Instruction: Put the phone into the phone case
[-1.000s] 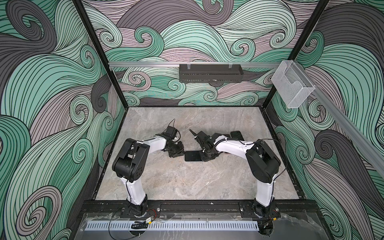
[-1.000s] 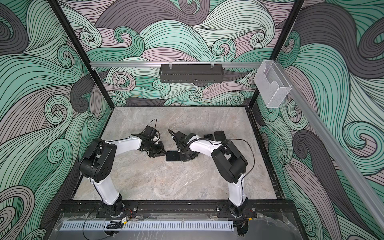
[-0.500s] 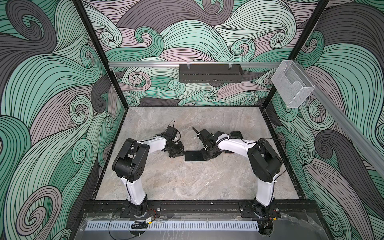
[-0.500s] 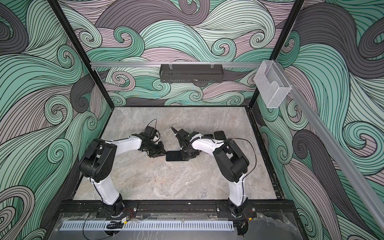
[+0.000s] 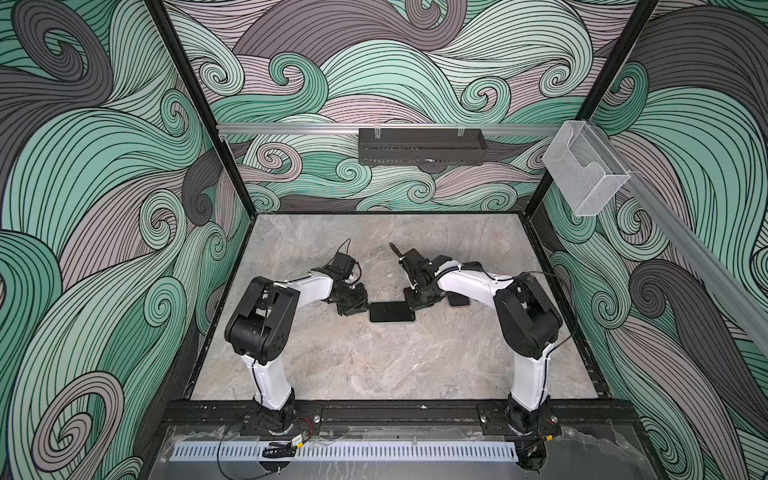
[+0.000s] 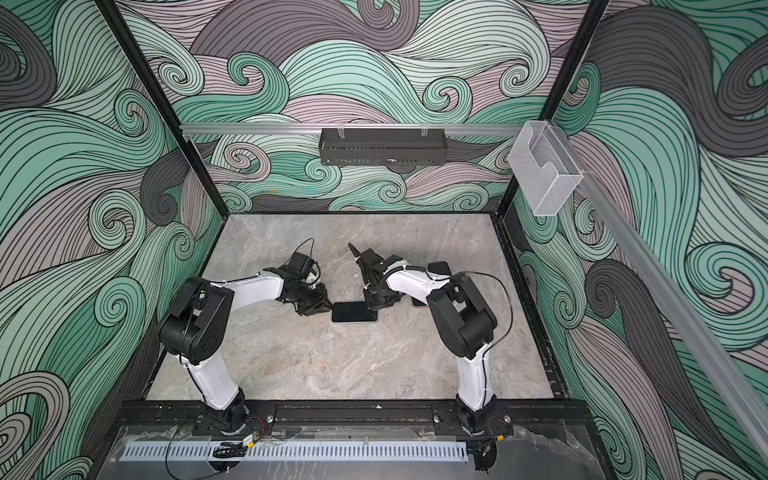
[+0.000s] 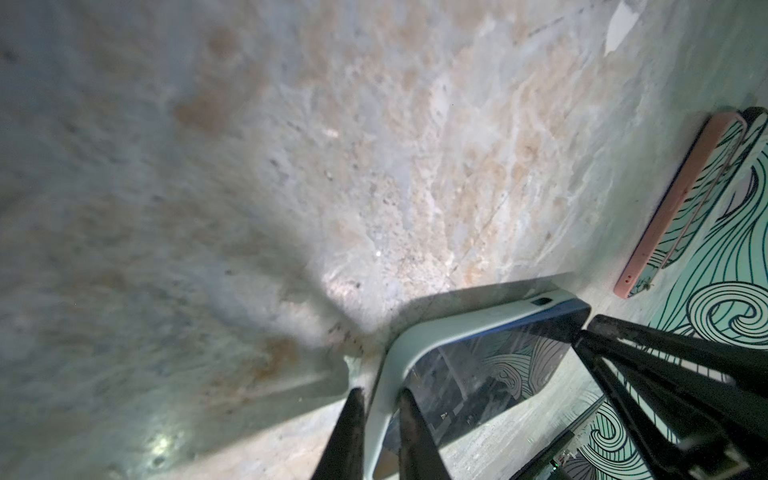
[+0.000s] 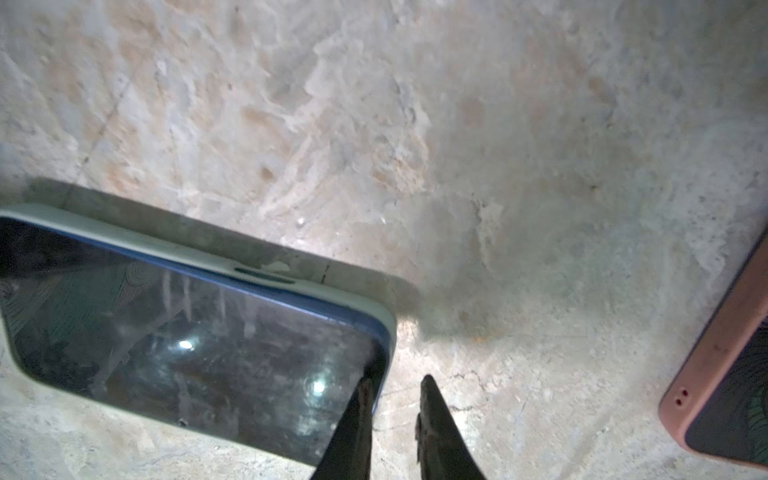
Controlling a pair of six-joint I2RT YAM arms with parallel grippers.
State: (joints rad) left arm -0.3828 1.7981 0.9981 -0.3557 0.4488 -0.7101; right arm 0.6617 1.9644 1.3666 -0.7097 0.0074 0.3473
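Note:
In both top views a dark-screened phone (image 5: 392, 311) (image 6: 354, 311) lies flat mid-table, seated in a pale green phone case (image 7: 457, 328) (image 8: 166, 245) whose rim frames the screen (image 7: 490, 374) (image 8: 187, 340). At the case's left end, my left gripper (image 5: 365, 309) (image 6: 329, 309) (image 7: 381, 392) is shut on the rim, one finger outside it and one over the screen. My right gripper (image 5: 413, 305) (image 6: 374, 307) (image 8: 397, 380) is low at the phone's right end. It is narrowly open, with one finger on the screen corner and the other over bare table.
A second phone in a pink case (image 8: 715, 374) (image 7: 673, 199) (image 5: 457, 300) lies just right of the right gripper, partly under that arm. Another dark flat thing (image 5: 471, 266) shows behind the right arm. Black frame rails edge the marble table (image 5: 374, 365).
The right gripper has shifted slightly toward the back of the table along the phone's right end. The left gripper and the phone have stayed put.

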